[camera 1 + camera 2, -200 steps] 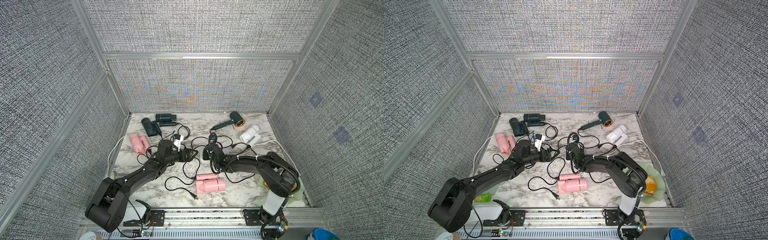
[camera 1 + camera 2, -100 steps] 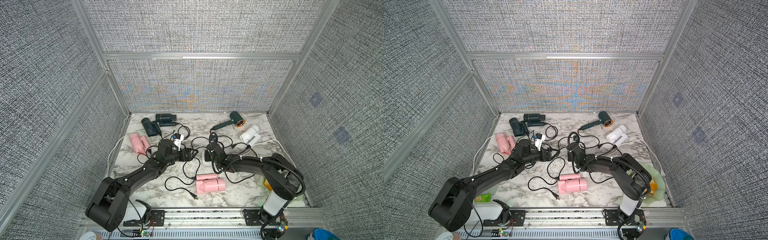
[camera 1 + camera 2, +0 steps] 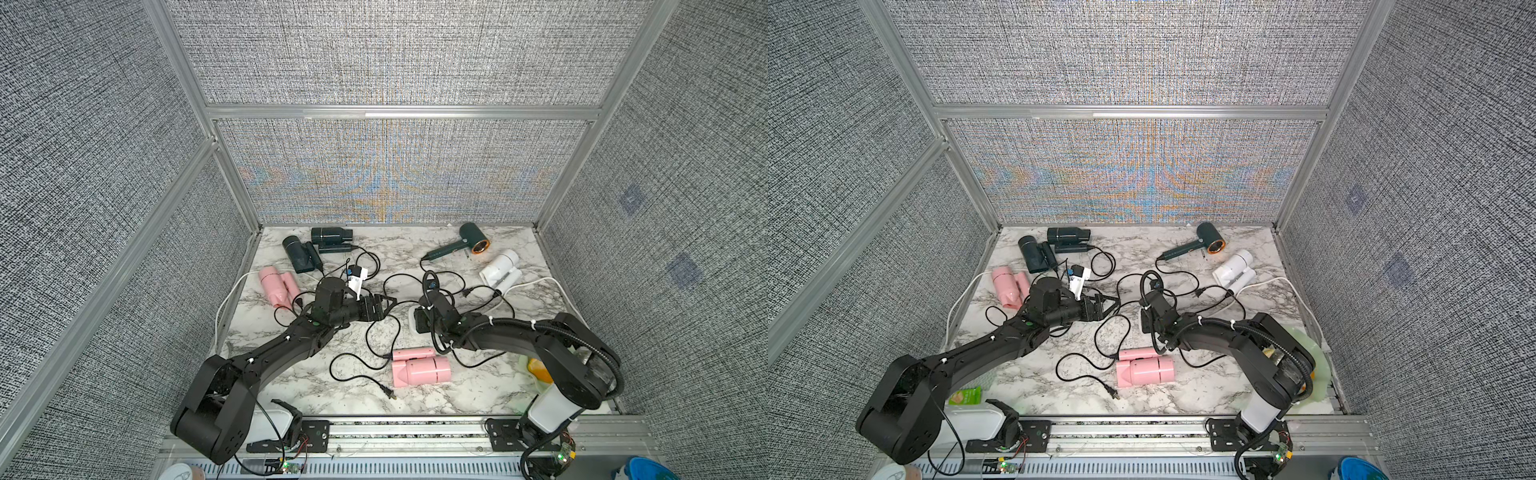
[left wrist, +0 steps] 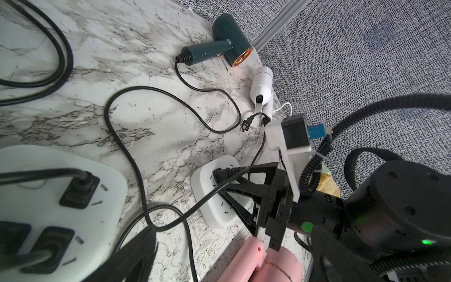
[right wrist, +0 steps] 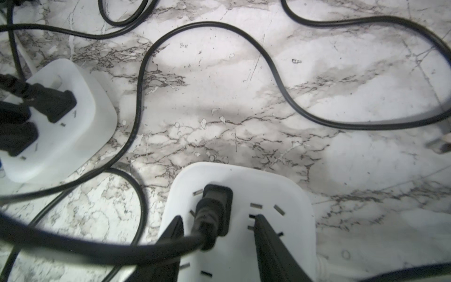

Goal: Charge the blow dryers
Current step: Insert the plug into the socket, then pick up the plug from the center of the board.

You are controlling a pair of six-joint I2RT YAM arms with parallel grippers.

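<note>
Six blow dryers lie on the marble: two dark ones (image 3: 331, 235) (image 3: 298, 253) at the back left, a copper-ringed one (image 3: 471, 241) and a white one (image 3: 500, 268) at the back right, a pink one (image 3: 276, 284) at the left and another pink one (image 3: 422, 370) in front. My right gripper (image 5: 218, 217) stands open astride a black plug (image 5: 216, 207) seated in a white socket block (image 5: 280, 190), with a gap on each side. My left gripper (image 3: 384, 305) is open and empty, over cords next to a second socket block (image 4: 109, 185) that holds three plugs.
Black cords loop across the middle of the table. Loose plugs lie at the front (image 3: 388, 392) and near the white dryer (image 3: 465, 293). White supply cables run to both side edges. A camera on a white mount sits behind the left wrist.
My right gripper's jaws have spread apart and let go of the plug, which stays in the socket block. The left arm has not moved.
</note>
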